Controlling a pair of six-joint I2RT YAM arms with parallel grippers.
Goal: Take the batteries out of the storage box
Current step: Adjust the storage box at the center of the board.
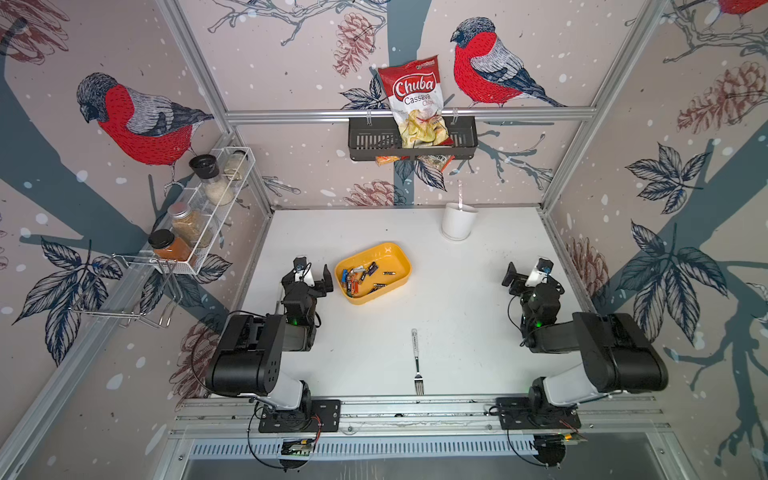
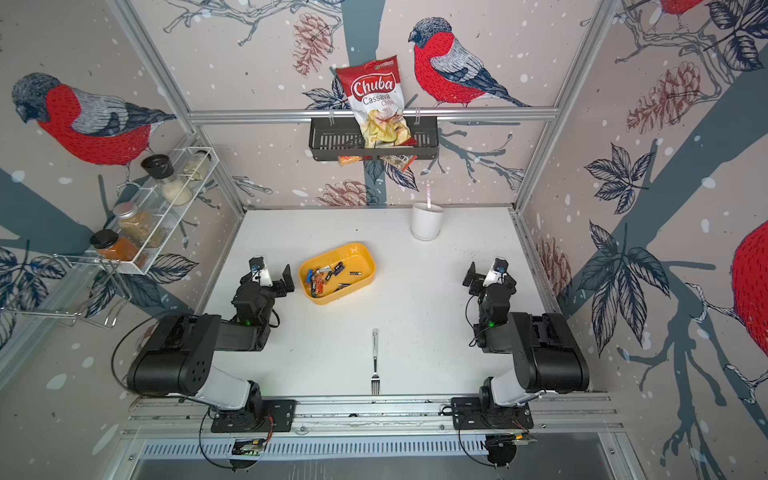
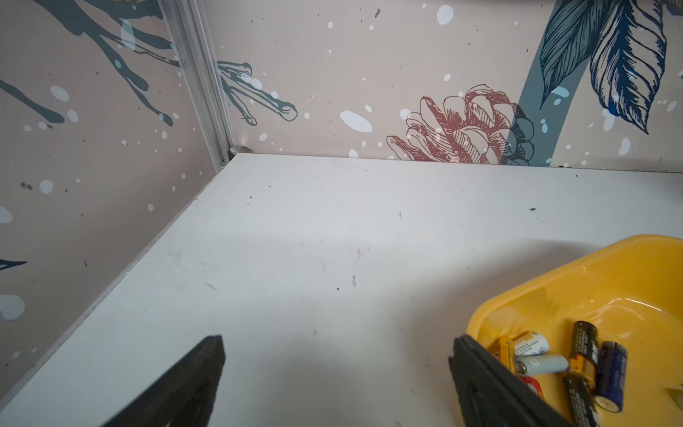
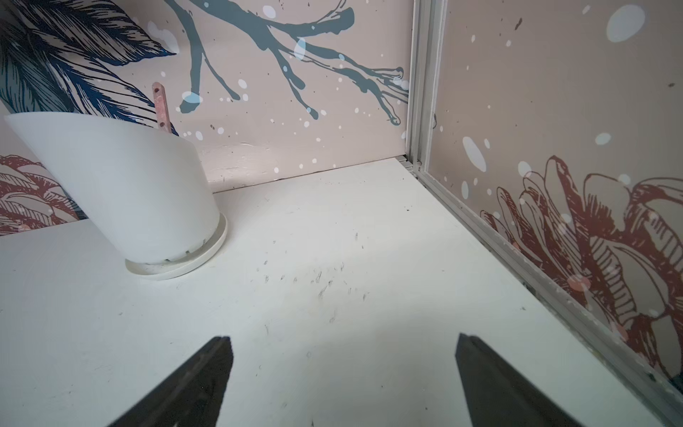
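**A:** State?
**B:** Box (image 1: 395, 257) is the reference. My left gripper (image 1: 313, 276) sits just beside it, jaws spread and empty. My right gripper (image 1: 523, 276) is well apart from it, also spread. The batteries (image 1: 359, 278) are all inside, heaped at the left-gripper end.
**A:** Next?
**B:** Judgement: move right over the box, tilt down and pinch one top cell. The cup (image 1: 459, 222) is beyond the box and the fork (image 1: 417, 361) before it; neither obstructs.

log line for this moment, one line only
left gripper: open, empty, beside storage box | right gripper: open, empty | batteries: in storage box | fork: on table
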